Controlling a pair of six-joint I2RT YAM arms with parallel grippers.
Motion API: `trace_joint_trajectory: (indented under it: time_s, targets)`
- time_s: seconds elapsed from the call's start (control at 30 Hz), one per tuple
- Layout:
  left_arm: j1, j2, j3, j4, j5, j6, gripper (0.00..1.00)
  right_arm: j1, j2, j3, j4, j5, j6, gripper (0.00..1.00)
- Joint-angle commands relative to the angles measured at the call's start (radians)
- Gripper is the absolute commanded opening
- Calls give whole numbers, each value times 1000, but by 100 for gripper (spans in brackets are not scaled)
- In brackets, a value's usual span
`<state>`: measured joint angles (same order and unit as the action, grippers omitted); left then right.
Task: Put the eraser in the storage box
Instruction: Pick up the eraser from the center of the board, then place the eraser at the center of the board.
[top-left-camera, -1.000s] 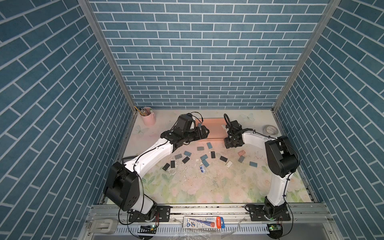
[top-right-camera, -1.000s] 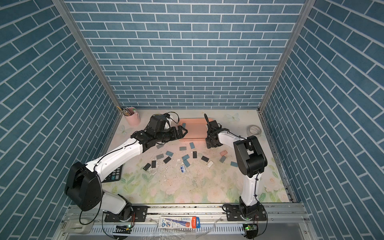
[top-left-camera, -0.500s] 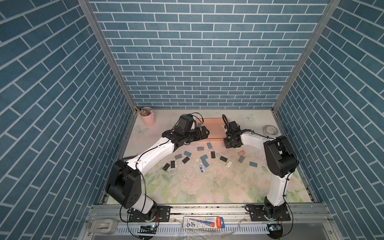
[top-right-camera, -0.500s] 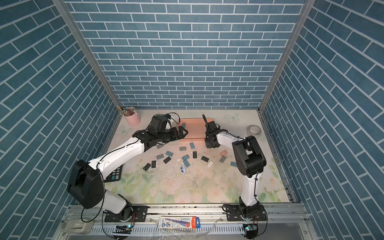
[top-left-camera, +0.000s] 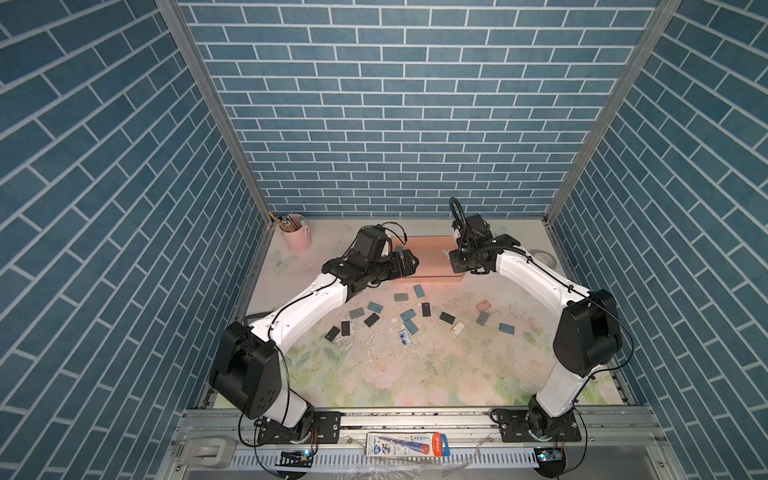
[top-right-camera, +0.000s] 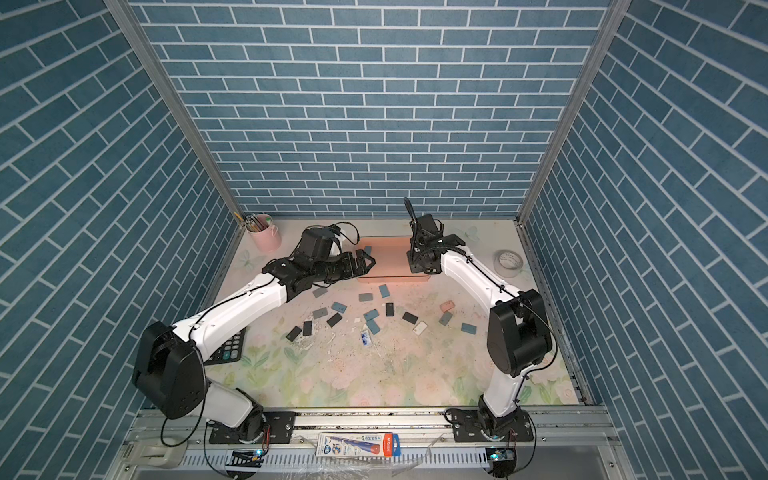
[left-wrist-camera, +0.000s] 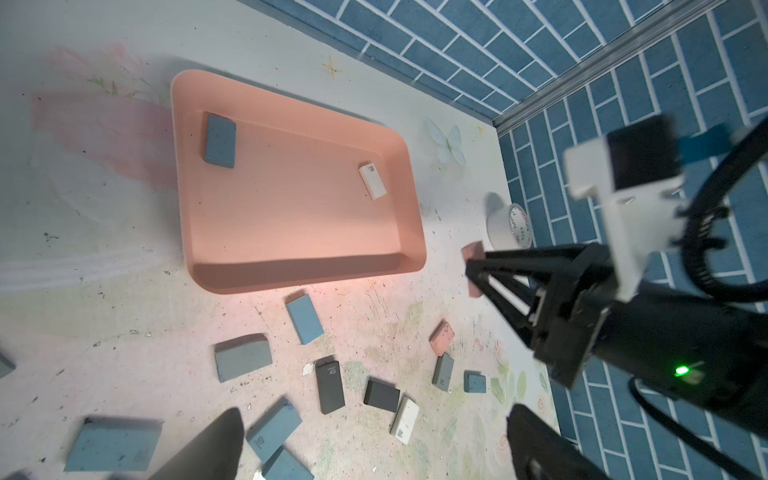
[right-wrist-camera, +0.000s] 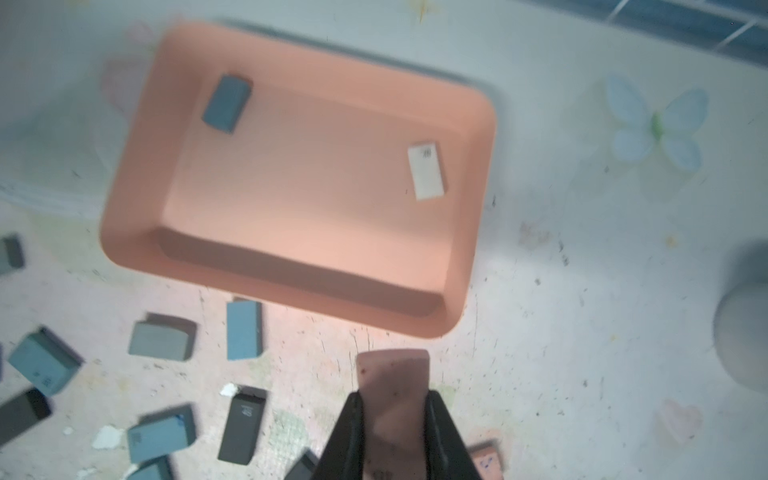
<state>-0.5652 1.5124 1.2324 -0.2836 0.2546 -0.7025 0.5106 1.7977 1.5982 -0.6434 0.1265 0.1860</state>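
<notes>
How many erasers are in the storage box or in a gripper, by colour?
Blue eraser, in the storage box: 1
White eraser, in the storage box: 1
Pink eraser, in the right gripper, not yet in the box: 1
Total: 3

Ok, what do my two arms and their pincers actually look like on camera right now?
The left arm and right arm have white links, black joint housings and thin black cables. The left pincer and right pincer are black with tapered fingers. The right wrist carries a white camera mount and a green light.
</notes>
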Motion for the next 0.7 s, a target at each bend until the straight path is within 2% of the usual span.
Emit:
trace_joint_trajectory:
  time_s: [0.0,0.23,0.5,0.67]
  targets:
    - [2,-26,32,-17,-15,17,100,2,139,124,-87,19,-5,13]
    - [13,-55,14,-33,-21,21,100,-9,434,432,-126,-17,-67,14]
    - [30,-66,-20,-37,-21,29,100,-40,645,618,-156,-54,-114,14]
    - [33,-46,-14,-39,-12,31,100,-56,723,698,-181,-55,-123,14]
